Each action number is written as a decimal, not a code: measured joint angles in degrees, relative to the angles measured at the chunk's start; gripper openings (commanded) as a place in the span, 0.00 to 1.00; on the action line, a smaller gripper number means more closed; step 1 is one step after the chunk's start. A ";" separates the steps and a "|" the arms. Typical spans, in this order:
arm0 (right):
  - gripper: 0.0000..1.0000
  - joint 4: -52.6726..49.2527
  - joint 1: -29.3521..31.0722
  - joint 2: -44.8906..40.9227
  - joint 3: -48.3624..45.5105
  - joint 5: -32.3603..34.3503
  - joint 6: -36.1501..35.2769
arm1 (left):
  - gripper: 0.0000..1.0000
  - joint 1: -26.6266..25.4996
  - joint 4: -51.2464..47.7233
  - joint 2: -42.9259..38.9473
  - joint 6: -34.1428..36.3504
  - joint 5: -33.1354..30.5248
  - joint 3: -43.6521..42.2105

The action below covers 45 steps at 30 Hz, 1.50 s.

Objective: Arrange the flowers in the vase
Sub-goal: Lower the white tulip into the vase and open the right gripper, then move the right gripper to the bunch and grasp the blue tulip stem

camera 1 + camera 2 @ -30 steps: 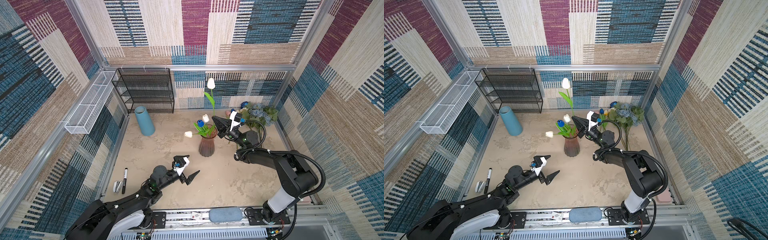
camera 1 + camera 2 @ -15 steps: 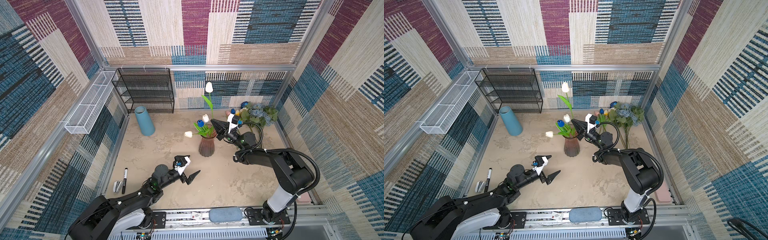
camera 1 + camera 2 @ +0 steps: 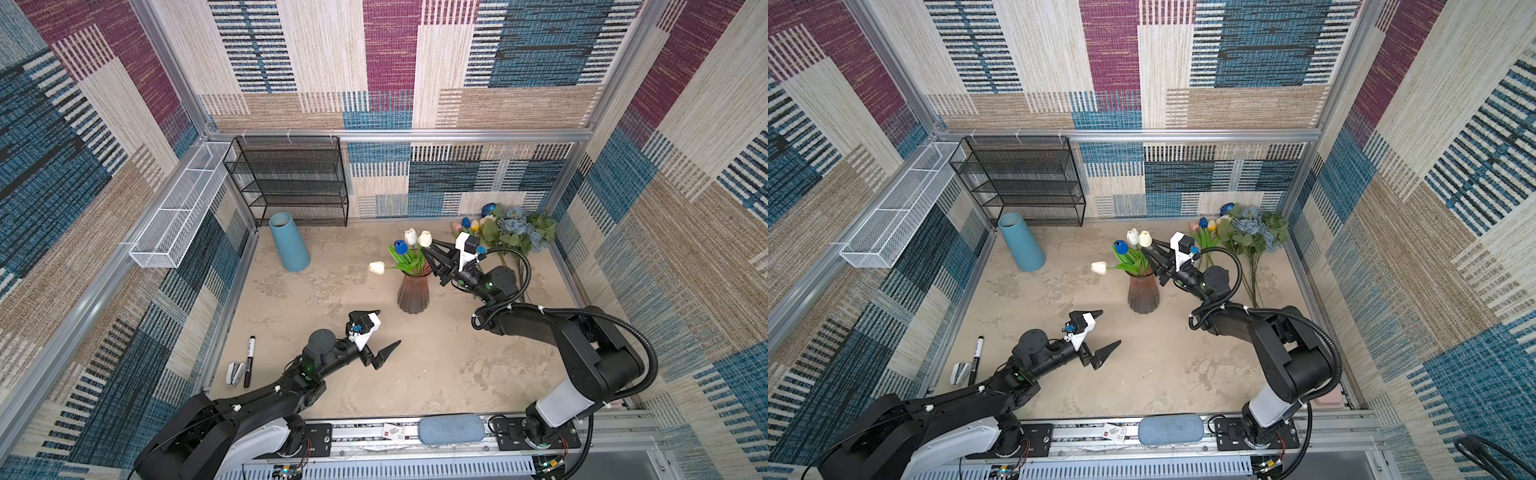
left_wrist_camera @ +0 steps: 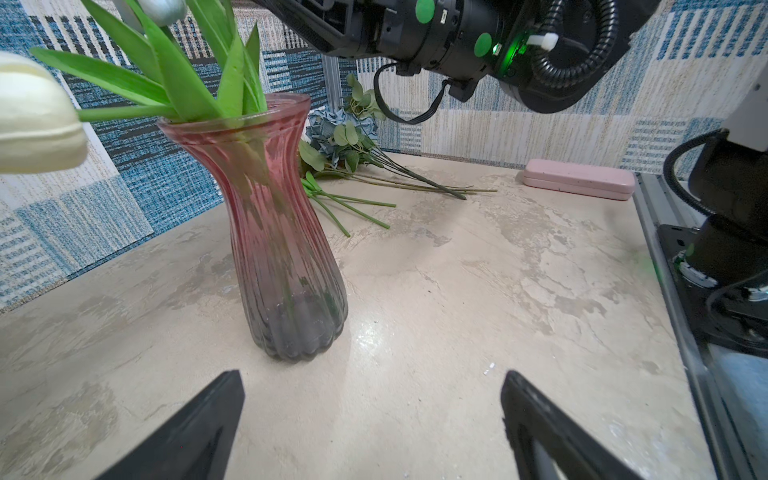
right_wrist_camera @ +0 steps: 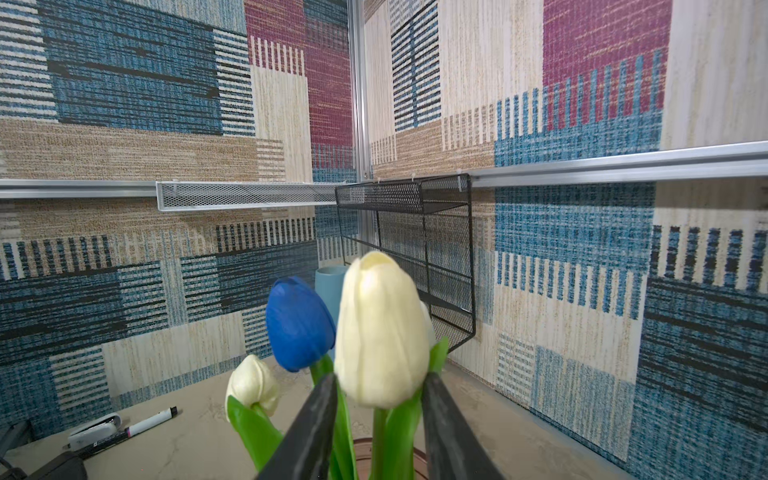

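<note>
Flowers (image 3: pixel 515 228) on the counter (image 3: pixel 415 374) lie behind the vase (image 3: pixel 412 291), stems toward the right gripper (image 5: pixel 380 376), which stands half-open astride a white tulip (image 5: pixel 380 324), holding nothing.

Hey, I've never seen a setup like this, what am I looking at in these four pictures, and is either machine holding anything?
Two black robot arms work at a table, each ending in a two-fingered gripper. Two pictures look down from a camera pair overhead; the other two come from a camera on each wrist. On the table: a pink glass vase holding tulips, a blue vase, loose flowers at the back, a marker, a white stapler and a pink case. The left gripper hangs open and empty. The right gripper has its jaws apart either side of a white tulip in the vase; it seems not to pinch it.
</note>
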 measured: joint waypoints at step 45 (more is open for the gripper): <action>0.42 -87.93 -20.37 23.61 39.30 14.84 6.08 | 0.99 -0.15 -0.61 -0.83 0.20 -0.46 0.13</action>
